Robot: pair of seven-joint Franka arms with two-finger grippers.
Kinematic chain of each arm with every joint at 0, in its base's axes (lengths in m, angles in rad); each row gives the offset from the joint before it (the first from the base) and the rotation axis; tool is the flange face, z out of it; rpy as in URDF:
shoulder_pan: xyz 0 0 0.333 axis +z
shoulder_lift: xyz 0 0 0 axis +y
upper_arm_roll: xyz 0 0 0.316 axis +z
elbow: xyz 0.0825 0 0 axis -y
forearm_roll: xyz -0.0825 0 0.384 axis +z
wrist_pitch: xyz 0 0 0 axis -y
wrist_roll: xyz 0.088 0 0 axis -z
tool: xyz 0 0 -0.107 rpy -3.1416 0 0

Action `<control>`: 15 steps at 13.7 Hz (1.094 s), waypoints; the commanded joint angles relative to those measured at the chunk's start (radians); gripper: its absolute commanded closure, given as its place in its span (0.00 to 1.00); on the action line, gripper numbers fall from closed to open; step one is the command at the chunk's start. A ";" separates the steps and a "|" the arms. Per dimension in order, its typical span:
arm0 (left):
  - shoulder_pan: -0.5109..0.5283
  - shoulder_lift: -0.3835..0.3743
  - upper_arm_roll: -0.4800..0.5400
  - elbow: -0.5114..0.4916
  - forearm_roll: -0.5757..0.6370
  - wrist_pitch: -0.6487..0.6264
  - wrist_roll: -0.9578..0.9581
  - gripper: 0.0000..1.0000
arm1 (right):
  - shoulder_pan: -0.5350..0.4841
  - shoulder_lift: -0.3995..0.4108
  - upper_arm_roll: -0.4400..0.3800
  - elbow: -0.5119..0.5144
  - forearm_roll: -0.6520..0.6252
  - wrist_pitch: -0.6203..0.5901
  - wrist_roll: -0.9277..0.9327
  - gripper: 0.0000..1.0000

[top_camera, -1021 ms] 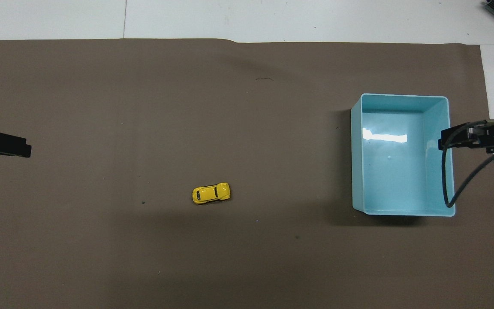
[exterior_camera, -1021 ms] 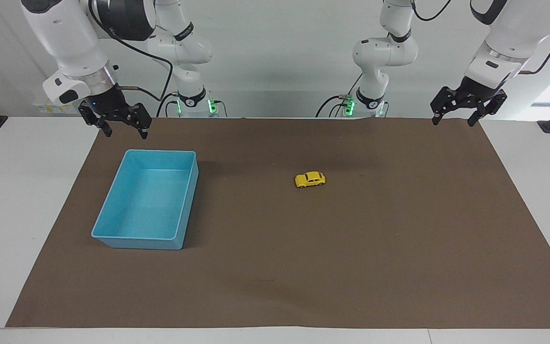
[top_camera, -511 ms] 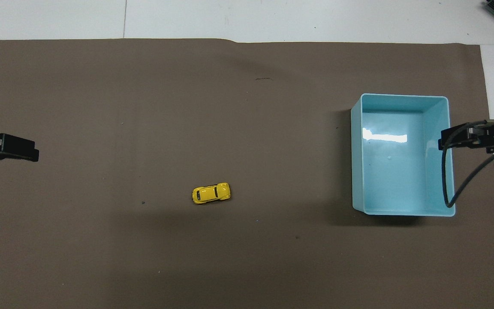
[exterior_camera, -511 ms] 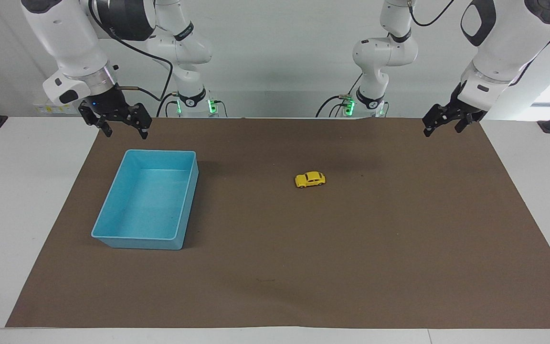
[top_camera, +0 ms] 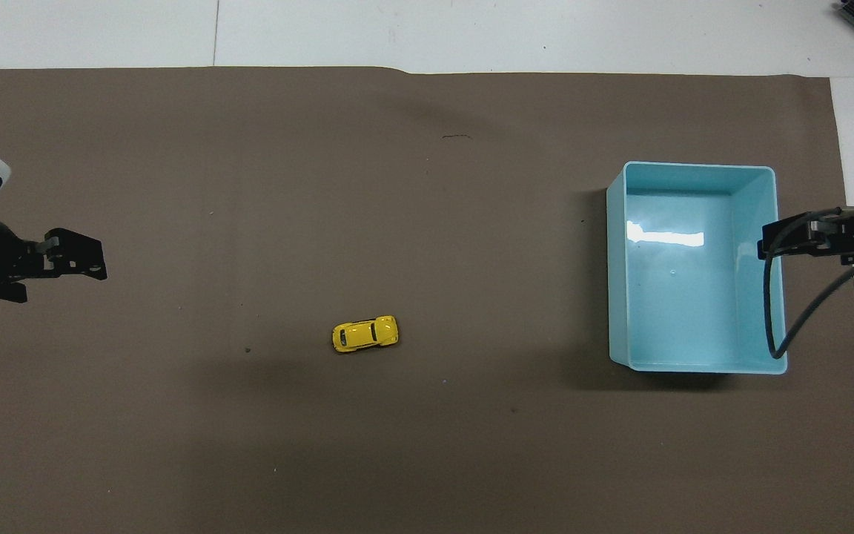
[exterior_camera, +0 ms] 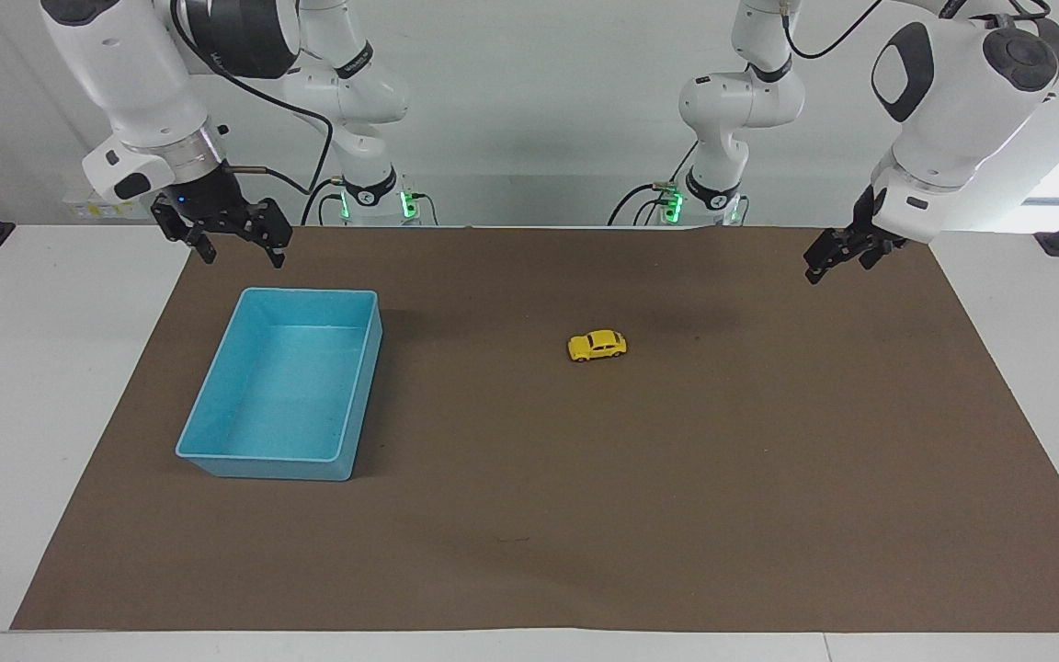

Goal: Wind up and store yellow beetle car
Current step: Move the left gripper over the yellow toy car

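The yellow beetle car [exterior_camera: 597,346] stands on its wheels near the middle of the brown mat, also in the overhead view [top_camera: 365,334]. The empty blue bin [exterior_camera: 277,455] sits toward the right arm's end of the table [top_camera: 616,259]. My left gripper [exterior_camera: 833,267] is open and empty, in the air over the mat toward the left arm's end, well apart from the car [top_camera: 93,263]. My right gripper [exterior_camera: 243,257] is open and empty, waiting above the mat's edge by the bin's corner nearest the robots [top_camera: 768,241].
The brown mat [exterior_camera: 677,506] covers most of the white table [exterior_camera: 33,368]. The right arm's black cable [top_camera: 775,311] hangs over the bin's edge in the overhead view. The two arm bases [exterior_camera: 704,198] stand at the mat's far edge in the facing view.
My left gripper has turned, dropped lower and moved in over the mat toward the car. The right arm, the car and the bin have not moved.
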 commanded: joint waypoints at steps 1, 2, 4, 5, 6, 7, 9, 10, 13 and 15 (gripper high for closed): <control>0.005 -0.017 -0.005 -0.050 -0.006 0.043 -0.045 0.00 | -0.007 -0.005 0.007 -0.001 0.014 -0.004 0.013 0.00; 0.006 -0.020 -0.005 -0.059 -0.007 0.043 -0.048 0.00 | -0.007 -0.005 0.007 -0.001 0.014 -0.003 0.013 0.00; 0.009 -0.023 -0.005 -0.078 -0.007 0.042 -0.069 0.00 | -0.007 -0.005 0.007 -0.001 0.014 -0.004 0.013 0.00; 0.012 -0.023 -0.005 -0.078 -0.007 0.043 -0.106 0.00 | -0.007 -0.005 0.007 -0.001 0.014 -0.003 0.013 0.00; 0.008 -0.023 -0.005 -0.079 -0.007 0.049 -0.164 0.00 | -0.007 -0.005 0.007 -0.001 0.014 -0.003 0.013 0.00; 0.005 -0.022 -0.005 -0.081 -0.007 0.063 -0.237 0.00 | -0.007 -0.005 0.007 -0.001 0.014 -0.004 0.013 0.00; -0.009 -0.012 -0.006 -0.089 -0.007 0.074 -0.363 0.00 | -0.007 -0.005 0.007 -0.001 0.014 -0.004 0.013 0.00; -0.018 -0.008 -0.006 -0.093 -0.007 0.088 -0.425 0.00 | -0.007 -0.005 0.007 -0.001 0.014 -0.004 0.013 0.00; -0.034 -0.012 -0.006 -0.130 -0.039 0.134 -0.598 0.00 | -0.007 -0.005 0.007 -0.001 0.014 -0.003 0.013 0.00; -0.057 -0.002 -0.006 -0.142 -0.050 0.163 -0.748 0.00 | -0.007 -0.005 0.007 -0.001 0.014 -0.004 0.013 0.00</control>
